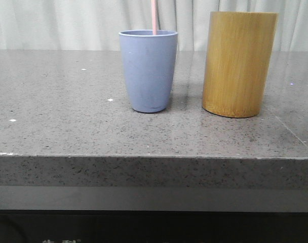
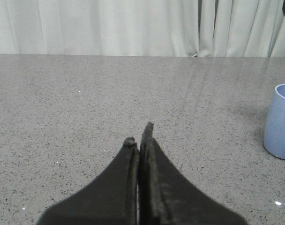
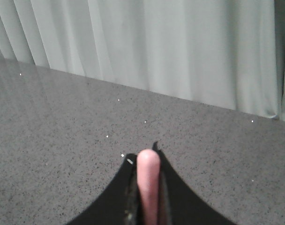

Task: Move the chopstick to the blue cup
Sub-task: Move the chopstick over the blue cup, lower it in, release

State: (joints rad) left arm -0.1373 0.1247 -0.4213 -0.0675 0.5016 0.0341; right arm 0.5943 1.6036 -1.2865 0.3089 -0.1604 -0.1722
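Observation:
The blue cup (image 1: 148, 71) stands upright near the middle of the grey table. A thin pinkish chopstick (image 1: 154, 16) rises straight out of its mouth and runs off the top of the front view. In the right wrist view the same pink chopstick (image 3: 148, 183) sits between the black fingers of my right gripper (image 3: 145, 154), which is shut on it. My left gripper (image 2: 138, 133) is shut and empty, low over bare table, with the blue cup (image 2: 281, 122) off to its side. Neither gripper shows in the front view.
A taller yellow-brown bamboo cylinder (image 1: 238, 63) stands just right of the blue cup. The speckled grey stone table (image 1: 68, 111) has its front edge close to the camera. A pale curtain (image 1: 68, 23) hangs behind the table.

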